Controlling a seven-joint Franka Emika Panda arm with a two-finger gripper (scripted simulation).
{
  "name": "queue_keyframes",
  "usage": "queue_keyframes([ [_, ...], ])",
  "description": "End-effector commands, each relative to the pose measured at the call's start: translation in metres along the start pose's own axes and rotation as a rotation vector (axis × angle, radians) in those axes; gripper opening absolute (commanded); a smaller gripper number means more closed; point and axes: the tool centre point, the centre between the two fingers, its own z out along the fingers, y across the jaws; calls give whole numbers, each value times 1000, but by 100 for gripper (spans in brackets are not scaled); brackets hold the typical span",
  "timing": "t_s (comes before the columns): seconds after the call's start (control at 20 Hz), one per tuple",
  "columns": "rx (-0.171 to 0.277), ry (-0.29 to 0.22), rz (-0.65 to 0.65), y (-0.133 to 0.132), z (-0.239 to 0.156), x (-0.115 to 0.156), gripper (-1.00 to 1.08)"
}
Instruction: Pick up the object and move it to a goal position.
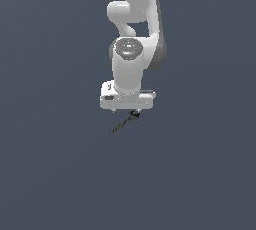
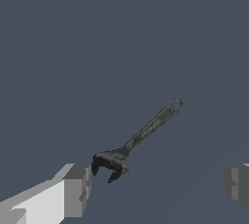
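Clearly we are early in the job: the object [image 2: 141,140] lies on the flat grey-blue surface [image 1: 50,174] and has not been lifted. In the wrist view our gripper [image 2: 155,189] stands wide apart, one finger [image 2: 78,189] at the lower left of the frame and the other at the lower right edge, with the tool's head between them. The tool's black forked head sits just beside the lower-left finger, so close that we cannot tell whether they touch, while its slim handle runs up toward the centre right of the frame and ends in a small ring.

In the exterior view the white arm [image 1: 132,34] drops from the top centre, and the hand hangs just above the object [image 1: 122,123], which shows as a thin dark sliver slanting toward the lower left beneath it.

By our reckoning the approach is nearly made, but the closing, the lift and the carry are all left. The head lies off to one side of the open span, so we judge some centring is needed first.

No goal marker shows in either view. The exterior view shows the fingertips and the tool's head just below the hand, but the tool there is too small to read.
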Motion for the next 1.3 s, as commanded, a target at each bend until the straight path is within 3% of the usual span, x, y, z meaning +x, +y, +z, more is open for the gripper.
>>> queue_keyframes([
  [0.0, 0, 0, 0, 0, 0, 0, 100],
  [0.75, -6, 6, 31, 8, -13, 5, 100],
  [1.25, 9, 9, 164, 6, 5, 1, 100],
])
